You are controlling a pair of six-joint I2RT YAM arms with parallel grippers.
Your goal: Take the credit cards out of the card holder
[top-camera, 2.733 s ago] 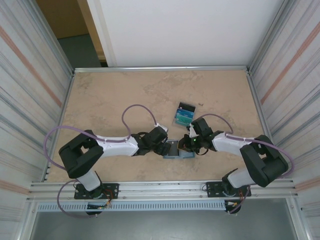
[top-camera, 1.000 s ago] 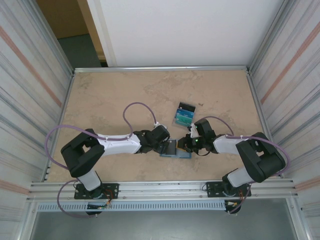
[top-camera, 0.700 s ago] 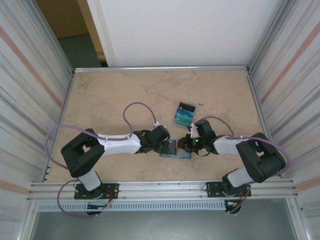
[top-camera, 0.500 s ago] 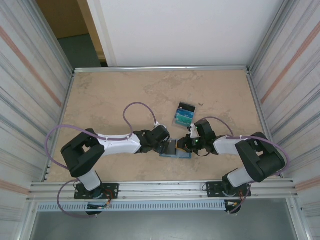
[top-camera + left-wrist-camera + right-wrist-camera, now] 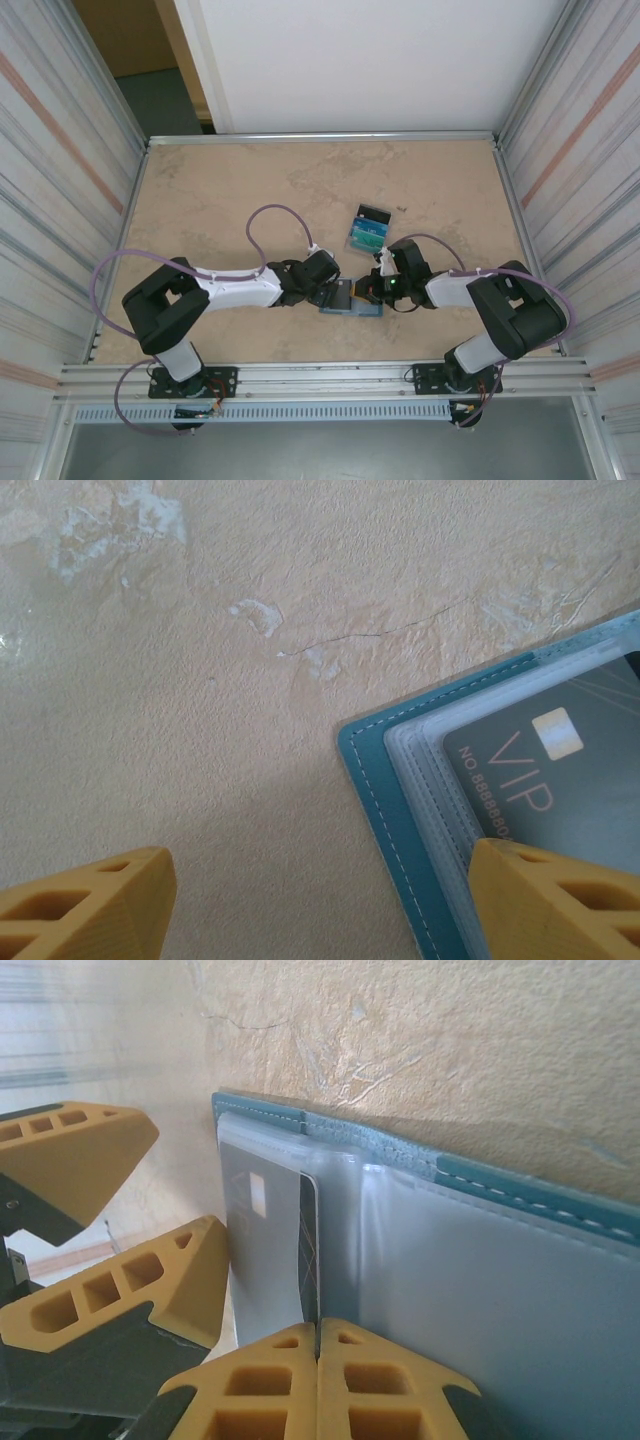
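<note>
1. Cards of thin plastic in teal, light blue and black (image 5: 368,231) lie in a small pile on the beige stone-look tabletop (image 5: 220,190), just beyond the two claws.
2. The small slate-blue bifold card holder (image 5: 350,303) lies open and flat between the claws. A grey VIP card (image 5: 560,770) sits in its clear sleeve.
3. The right claw (image 5: 318,1375) is clenched. The card's dark edge runs straight into the seam of its fingers, so it seems to pinch that edge.
4. The left claw (image 5: 320,910) is spread wide and grasps nothing. One finger is over the holder's corner, the other over bare tabletop. I cannot tell whether it presses down.
5. As I judge it, the pinch takes very little of the card, so a pull may slip off.
6. If the sleeve grips the card and nothing holds the holder down, the whole holder may slide or fold along with it.
7. A pull at an angle may bend the card.
</note>
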